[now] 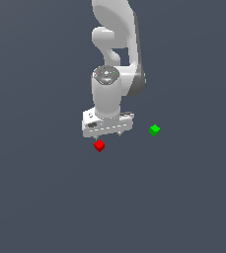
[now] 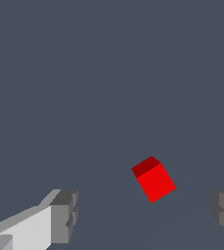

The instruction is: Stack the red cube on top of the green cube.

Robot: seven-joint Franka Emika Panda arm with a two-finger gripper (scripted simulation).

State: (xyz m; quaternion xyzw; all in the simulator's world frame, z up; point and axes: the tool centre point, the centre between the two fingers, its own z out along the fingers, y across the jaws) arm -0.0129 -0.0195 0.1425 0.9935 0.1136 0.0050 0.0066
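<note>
- Gripper (image 1: pixel 107 134) hangs on the white Panda arm (image 1: pixel 115 59), pointing down at the dark grey floor (image 1: pixel 45 197); its jaws stand wide apart and hold nothing.
- Seen from the wrist view, the gripper (image 2: pixel 145 217) shows two grey fingertips (image 2: pixel 64 215), one at each side of the picture, with the red cube in the wide gap between them.
- Red cube (image 1: pixel 99 146) rests on the floor just below the gripper in the exterior view, a little toward that view's left of the gripper's middle and on the near side of it.
- From the wrist view, the red cube (image 2: pixel 153 179) lies within the gap between the fingertips, closer to one fingertip than the other, and turned at an angle to the line joining them. Neither fingertip touches it.
- Whether the fingertips reach down to the height of the red cube cannot be told from either view; the exterior view shows a small gap between them and the cube.
- Green cube (image 1: pixel 154 130) sits on the floor toward the exterior view's right of the gripper, well apart from the red cube and slightly farther back. Nothing rests on it, and it does not appear in the wrist view.
- Both cubes look the same size, and each is far smaller than the gripper.
</note>
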